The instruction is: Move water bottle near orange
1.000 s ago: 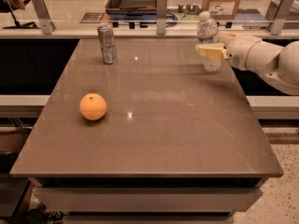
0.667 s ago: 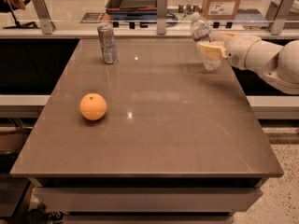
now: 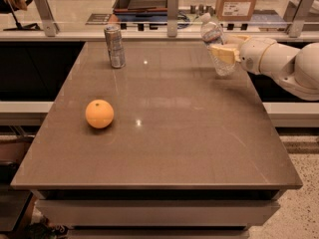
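Observation:
The water bottle (image 3: 215, 44) is a clear ribbed bottle with a white cap. It is tilted with its cap to the upper left, at the table's far right, and its base still rests on the table. My gripper (image 3: 222, 52) reaches in from the right and is shut on the bottle's middle, its pale fingers (image 3: 222, 54) wrapped around it. The orange (image 3: 99, 114) rests on the table's left side, far from the bottle and the gripper.
A silver can (image 3: 114, 46) stands upright at the far left of the brown table (image 3: 169, 148). Behind the table runs a rail with grey posts (image 3: 172, 7). A cardboard box (image 3: 239, 1) stands beyond it at the back right.
The bottle stood upright in the gripper a second ago; it has tilted with its cap to the left.

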You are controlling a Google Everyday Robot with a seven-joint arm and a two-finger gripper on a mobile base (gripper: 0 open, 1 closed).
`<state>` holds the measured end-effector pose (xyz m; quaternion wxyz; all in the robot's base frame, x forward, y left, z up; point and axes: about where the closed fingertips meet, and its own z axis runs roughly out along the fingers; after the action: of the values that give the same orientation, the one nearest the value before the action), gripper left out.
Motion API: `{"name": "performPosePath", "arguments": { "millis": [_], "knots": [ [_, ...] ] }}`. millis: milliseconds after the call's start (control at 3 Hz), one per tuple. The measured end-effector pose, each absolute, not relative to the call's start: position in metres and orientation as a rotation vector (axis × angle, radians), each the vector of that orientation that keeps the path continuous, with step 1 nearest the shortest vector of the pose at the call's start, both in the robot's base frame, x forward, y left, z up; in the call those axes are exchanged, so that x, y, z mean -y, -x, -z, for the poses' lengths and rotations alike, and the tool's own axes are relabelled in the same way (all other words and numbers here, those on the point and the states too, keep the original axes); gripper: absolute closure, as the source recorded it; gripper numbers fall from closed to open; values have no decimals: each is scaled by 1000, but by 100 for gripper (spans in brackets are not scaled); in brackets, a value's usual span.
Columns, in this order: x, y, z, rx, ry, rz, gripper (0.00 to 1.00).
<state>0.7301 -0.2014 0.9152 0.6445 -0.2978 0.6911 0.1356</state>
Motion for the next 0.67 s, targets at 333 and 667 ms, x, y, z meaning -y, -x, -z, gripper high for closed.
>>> {"name": "performPosePath", "arguments": {
  "millis": [333, 667],
  "knots": [
    [201, -730, -915, -1573, 678, -309, 100],
    [188, -731, -931, -1571, 702, -365, 100]
  ]
}}
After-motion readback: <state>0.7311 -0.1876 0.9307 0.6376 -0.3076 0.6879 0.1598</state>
